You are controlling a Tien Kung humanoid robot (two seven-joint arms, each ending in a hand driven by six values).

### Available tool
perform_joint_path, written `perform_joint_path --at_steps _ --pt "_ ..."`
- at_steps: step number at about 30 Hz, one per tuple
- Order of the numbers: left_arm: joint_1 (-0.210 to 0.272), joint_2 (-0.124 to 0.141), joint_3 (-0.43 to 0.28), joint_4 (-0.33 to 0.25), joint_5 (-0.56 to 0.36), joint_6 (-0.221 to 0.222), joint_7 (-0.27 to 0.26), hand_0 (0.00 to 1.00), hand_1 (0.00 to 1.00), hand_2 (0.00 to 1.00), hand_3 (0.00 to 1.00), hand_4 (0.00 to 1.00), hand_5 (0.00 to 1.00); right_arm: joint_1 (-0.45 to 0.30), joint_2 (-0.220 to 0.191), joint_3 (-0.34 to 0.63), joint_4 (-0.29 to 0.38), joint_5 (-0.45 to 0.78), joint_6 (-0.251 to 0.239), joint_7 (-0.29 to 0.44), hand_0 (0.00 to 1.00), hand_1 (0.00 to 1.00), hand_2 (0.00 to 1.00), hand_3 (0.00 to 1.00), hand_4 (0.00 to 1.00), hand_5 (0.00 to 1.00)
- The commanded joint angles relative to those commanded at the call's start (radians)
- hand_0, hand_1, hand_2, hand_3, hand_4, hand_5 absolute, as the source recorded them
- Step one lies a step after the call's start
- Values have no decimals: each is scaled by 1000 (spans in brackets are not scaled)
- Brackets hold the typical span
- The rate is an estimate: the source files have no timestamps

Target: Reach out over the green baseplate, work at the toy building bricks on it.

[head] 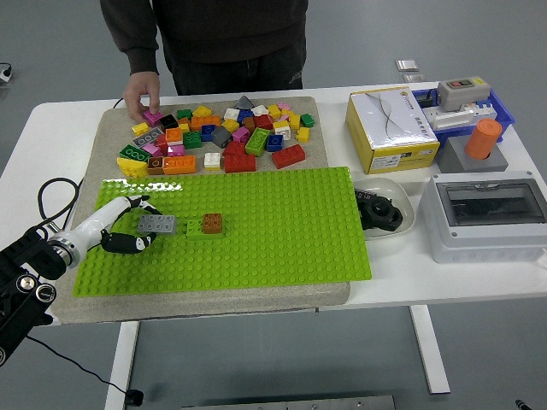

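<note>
The green baseplate (282, 231) lies on a beige mat in the middle of the table. Near the plate's middle a brown brick (213, 221) is stacked on a light green brick (195, 228). My left hand (144, 226) comes in from the lower left, over the plate's left edge, shut on a grey brick (159, 224). That brick is low over the studs, just left of the light green one; contact with the plate cannot be told. The right arm is out of view.
A loose pile of coloured bricks (222, 137) lies behind the plate. A person's hand (141, 92) rests by a pink brick (153, 116) at its far left. Right of the plate: white bowl (402, 198), yellow box (391, 128), grey enclosure (487, 213), orange cylinder (484, 137).
</note>
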Motion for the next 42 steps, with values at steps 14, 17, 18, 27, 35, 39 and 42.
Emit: perform_joint_path --at_steps 14,17,18,27,35,39,42 --pt "45 103 -242 -53 91 23 -29 998 998 998 463 650 2 -15 9 3 0 3 -1 1 701 592 703 682 749 768" --pt "55 113 -328 -50 104 27 -36 998 998 998 463 650 2 -18 11 1 0 3 -1 0 701 592 703 682 749 768" --pt "57 115 -358 -47 108 28 -38 998 998 998 463 650 2 -19 12 1 0 3 -1 -1 701 592 703 682 749 768" --pt "64 109 -626 -36 115 36 -61 998 998 998 462 651 2 -23 16 -4 0 9 -1 0 701 593 704 682 749 767" --pt "72 88 -848 -92 130 84 -100 998 998 998 461 653 2 -23 19 -3 0 12 -1 0 700 592 704 682 749 767" --pt "77 98 -943 -118 138 103 -113 998 998 998 461 658 2 -24 18 0 0 9 -1 0 700 592 704 682 749 769" --pt "84 112 -998 -142 152 114 -117 998 998 998 461 658 2 -25 18 3 0 6 -1 0 700 592 704 682 749 769"
